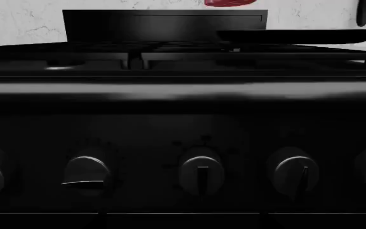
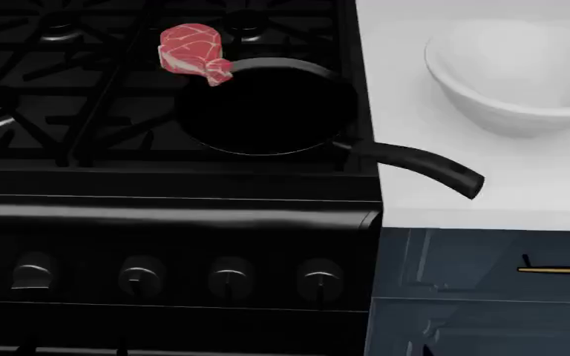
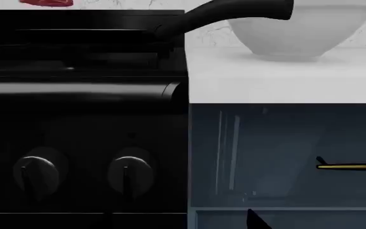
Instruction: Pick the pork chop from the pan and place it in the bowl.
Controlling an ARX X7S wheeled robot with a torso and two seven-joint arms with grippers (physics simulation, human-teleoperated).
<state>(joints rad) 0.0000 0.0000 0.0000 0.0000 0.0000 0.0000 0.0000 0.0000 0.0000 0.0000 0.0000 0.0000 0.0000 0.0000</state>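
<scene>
The pork chop [image 2: 194, 50] is in the air above the black pan [image 2: 265, 111], with a clear gap between them. The pan's handle [image 2: 418, 167] reaches out over the white counter. The white bowl [image 2: 518, 74] stands on the counter to the right of the pan and looks empty. The chop's edge shows in the left wrist view [image 1: 229, 2] and the right wrist view [image 3: 46, 2]. Just the dark fingertips of both grippers show at the bottom edge of the head view. Only a dark tip [image 3: 256, 220] shows low in the right wrist view, in front of the cabinet.
The black stove [image 2: 166, 185] has a row of knobs [image 2: 231, 276] on its front and grates [image 2: 57, 81] on top. The white counter [image 2: 483, 193] sits above a dark blue cabinet with a gold drawer handle [image 2: 559, 270]. Both wrist cameras face the stove front from low down.
</scene>
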